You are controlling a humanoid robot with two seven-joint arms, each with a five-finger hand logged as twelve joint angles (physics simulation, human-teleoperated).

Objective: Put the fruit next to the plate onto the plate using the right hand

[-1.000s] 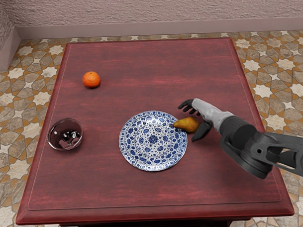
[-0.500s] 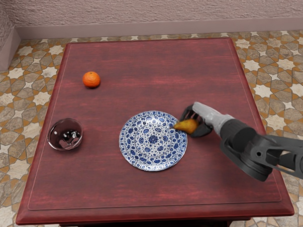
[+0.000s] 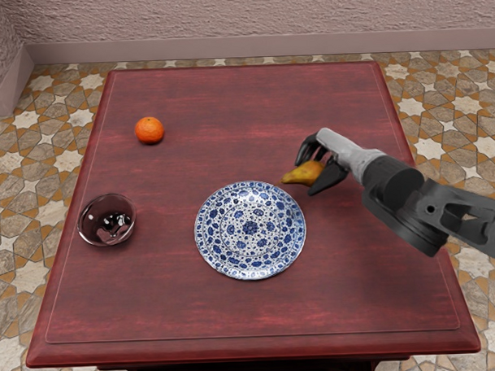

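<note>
A blue-and-white patterned plate (image 3: 220, 250) lies near the middle of the dark red table. A yellow-brown pear (image 3: 303, 174) hangs above the table just past the plate's upper right rim. My right hand (image 3: 315, 168), reaching in from the right edge, is shut on the pear, with dark fingers (image 3: 310, 147) curled over its top and thumb below. The left arm does not show.
An orange (image 3: 149, 129) sits at the far left of the table. A glass bowl (image 3: 106, 219) stands near the left edge. The table's raised rim (image 3: 253, 341) runs along the front.
The right hand closed around the pear beside the plate, then lifted it up and slightly back, away from the plate's rim.
</note>
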